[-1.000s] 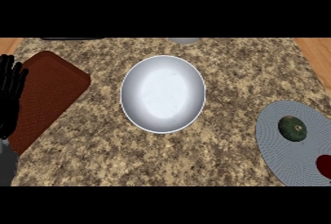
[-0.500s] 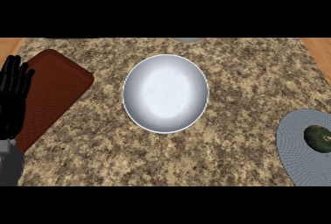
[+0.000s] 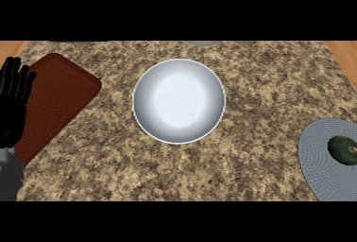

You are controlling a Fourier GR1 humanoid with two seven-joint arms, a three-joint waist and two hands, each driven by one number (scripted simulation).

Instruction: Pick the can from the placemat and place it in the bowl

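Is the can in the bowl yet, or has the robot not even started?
Nothing looks done: the white oval bowl is empty. The dark green thing sits on the grey round placemat at the right edge. Nothing is in hand; the black left hand rests open. Grasping, carrying and placing remain.

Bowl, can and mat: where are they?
Bowl (image 3: 179,100): head view, its middle.
Can (image 3: 342,150): out of view now, past the right edge.
Mat (image 3: 319,163): head view, bare grey part left of the dark green thing.

Speckled granite counter (image 3: 265,85) with wooden edges (image 3: 343,52).
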